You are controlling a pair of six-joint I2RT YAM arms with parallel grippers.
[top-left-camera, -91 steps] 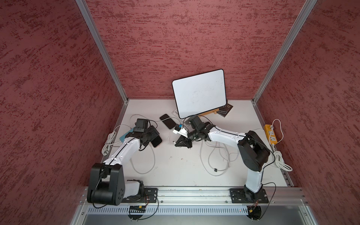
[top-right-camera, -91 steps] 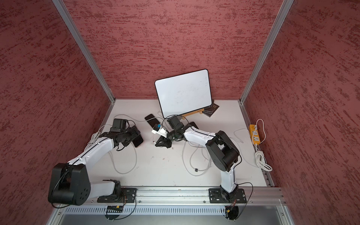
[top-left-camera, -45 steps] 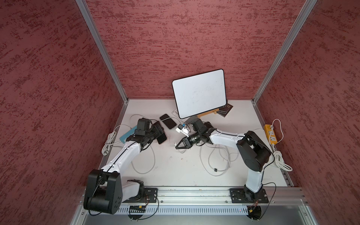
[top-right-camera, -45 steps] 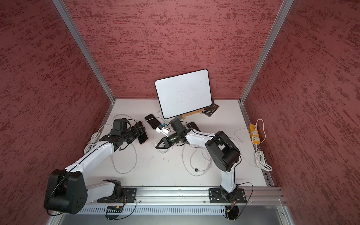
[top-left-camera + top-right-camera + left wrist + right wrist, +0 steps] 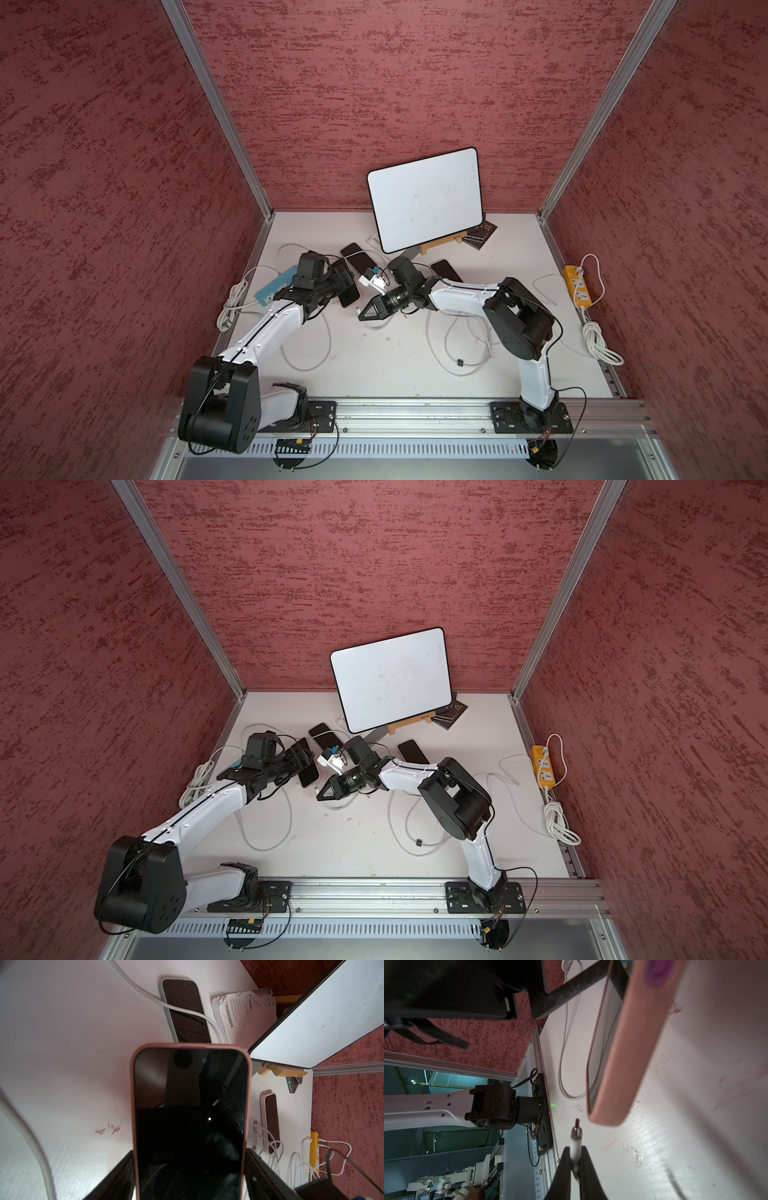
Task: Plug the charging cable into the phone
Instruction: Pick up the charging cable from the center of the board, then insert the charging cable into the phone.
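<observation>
Both top views are sharp and evenly, softly lit; the matte white tabletop (image 5: 395,374) is bright, with only faint, diffuse shadows. The aluminium corner posts (image 5: 216,108) splay outward, a wide-angle stretch at the edges. In the left wrist view the tabletop takes a pinkish cast, the pink-cased phone with black glass screen (image 5: 190,1126) mirrors dim shapes and one bright spot, and the thick white cord (image 5: 37,1147) near the lens is blurred. The right wrist view has streaky glare on the tabletop; the white cable plug (image 5: 575,1147) looks soft, perhaps out of focus.
</observation>
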